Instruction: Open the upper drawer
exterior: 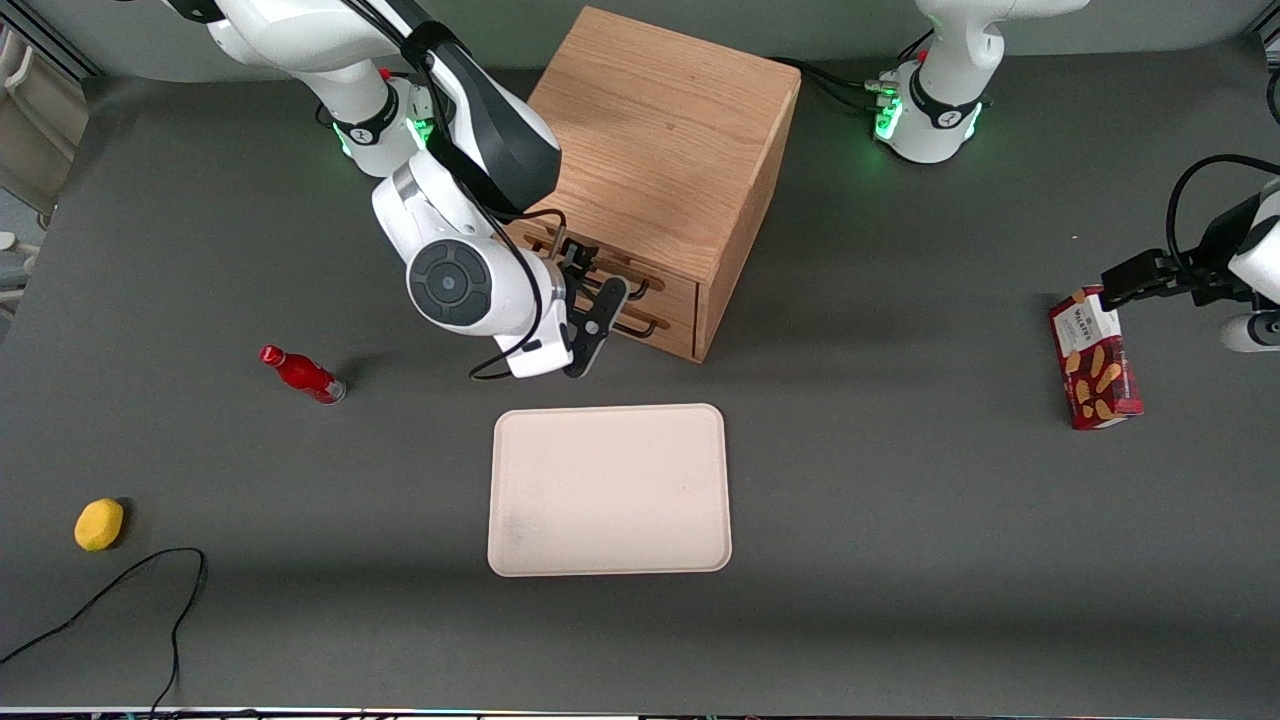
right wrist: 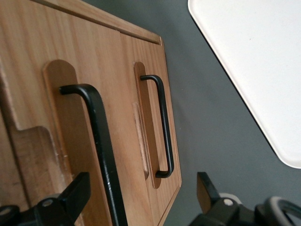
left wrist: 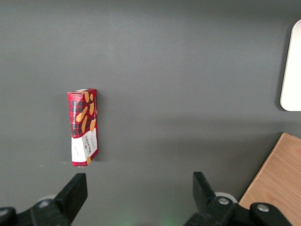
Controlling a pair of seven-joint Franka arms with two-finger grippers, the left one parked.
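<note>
Table [exterior: 900, 560]: dark grey mat carrying everything listed here.
Cabinet [exterior: 665, 150]: oak cube, farther from the front camera than the tray; its drawer fronts are turned toward the working arm's end of the table.
Tray [exterior: 610, 490]: cream, rounded corners, nothing on it, lying nearer the front camera than the cabinet.
Upper drawer [right wrist: 33, 94]: top one of two, appears shut, front flush with the lower one as far as can be seen.
Upper handle [right wrist: 101, 141]: thin black wire bar; in the wrist view it runs down between the two fingertips.
Gripper [exterior: 590, 300]: right arm's, directly in front of the drawer fronts; fingers spread wide, holding nothing, one fingertip to each side of the bar.
Advice: close squarely on the bar's middle, then draw straight out along the drawer's travel; any skew would likely bind it.
Risk: the lower handle [right wrist: 162, 127] looks alike and sits close.
Hidden: in the front view the wrist covers much of the drawer fronts; whether a finger touches the wood cannot be told.
</note>
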